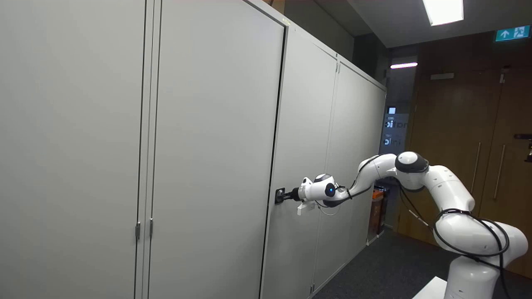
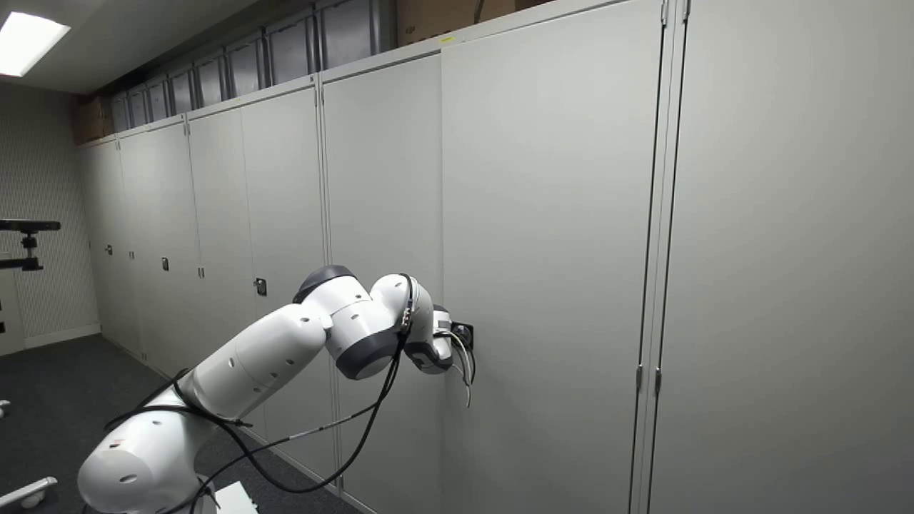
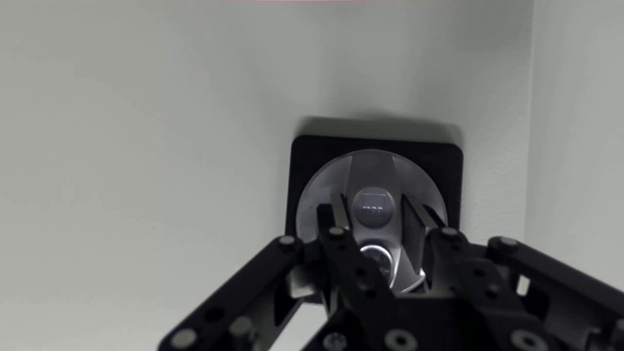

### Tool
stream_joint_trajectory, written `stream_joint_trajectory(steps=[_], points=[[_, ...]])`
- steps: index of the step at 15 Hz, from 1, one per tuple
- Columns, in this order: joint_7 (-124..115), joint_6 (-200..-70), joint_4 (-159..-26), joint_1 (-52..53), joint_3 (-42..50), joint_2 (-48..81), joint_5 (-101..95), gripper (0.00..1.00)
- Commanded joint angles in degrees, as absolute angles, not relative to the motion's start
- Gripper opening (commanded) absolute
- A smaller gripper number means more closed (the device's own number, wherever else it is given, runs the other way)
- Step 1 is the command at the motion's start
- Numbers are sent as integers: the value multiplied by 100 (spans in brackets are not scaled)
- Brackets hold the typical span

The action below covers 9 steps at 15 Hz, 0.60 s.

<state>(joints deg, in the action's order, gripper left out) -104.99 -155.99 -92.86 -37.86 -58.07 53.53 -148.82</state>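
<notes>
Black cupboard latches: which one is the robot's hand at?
The rightmost latch in an exterior view: the hand straddles its handle; the other latches stand untouched.

I see that tall grey cabinets (image 1: pixel 220 124) stand on a dark floor (image 1: pixel 382 263) and carry, on the door (image 2: pixel 550 214) in front of me, a silver-grey handle (image 3: pixel 374 209) with a black square plate (image 3: pixel 312 151), and, on top, grey boxes (image 2: pixel 289 53) and cardboard boxes (image 2: pixel 453 20).

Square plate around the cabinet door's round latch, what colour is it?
The square plate is black; the wrist view shows it best.
</notes>
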Motion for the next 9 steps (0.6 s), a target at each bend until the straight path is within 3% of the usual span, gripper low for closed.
stream_joint_trajectory(steps=[1, 4, 5, 9], points=[[-10499, -15599, -9286, -3786, -5807, 5353, -14882, 32], [-10499, -15599, -9286, -3786, -5807, 5353, -14882, 32], [-10478, -15610, -9277, -3788, -5815, 5354, -14882, 8], [-10469, -15593, -9289, -3808, -5833, 5336, -14883, 8]])
